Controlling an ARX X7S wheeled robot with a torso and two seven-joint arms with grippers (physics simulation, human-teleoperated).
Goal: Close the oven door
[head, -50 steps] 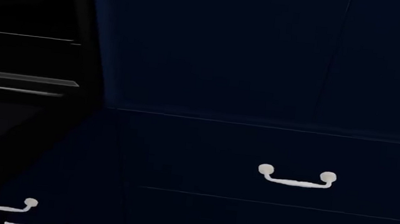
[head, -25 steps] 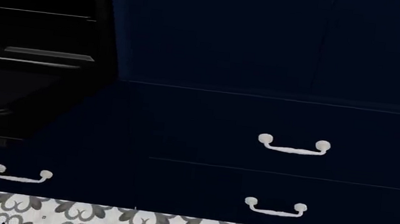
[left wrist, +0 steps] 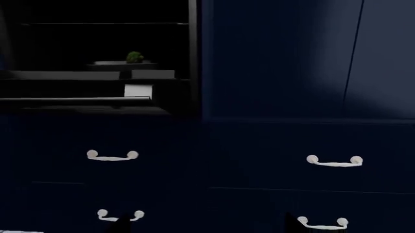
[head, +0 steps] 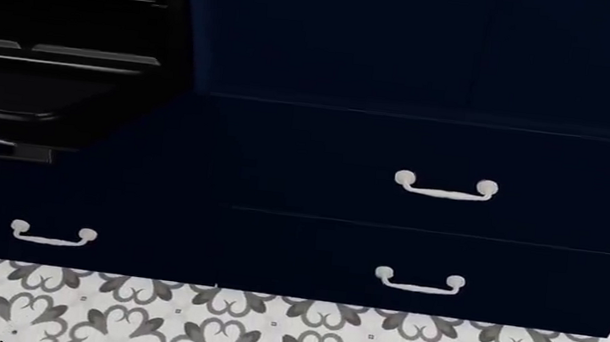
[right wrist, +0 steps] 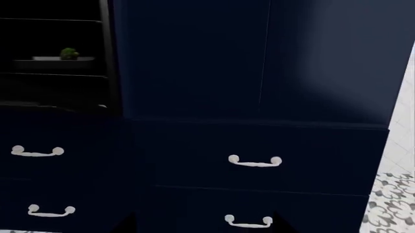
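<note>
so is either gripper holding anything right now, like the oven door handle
Nothing is visibly held. Neither gripper is clearly in view; the oven door hangs open, untouched.

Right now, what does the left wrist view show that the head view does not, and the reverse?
Only the left wrist view shows a small green item on a tray inside the open oven. Only the head view shows the patterned floor tiles. Both show the navy drawer fronts with white curved handles and the dark oven cavity.

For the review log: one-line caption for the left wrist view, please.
Open oven with a green item on its rack, its door dropped flat, above navy drawers with white handles.
</note>
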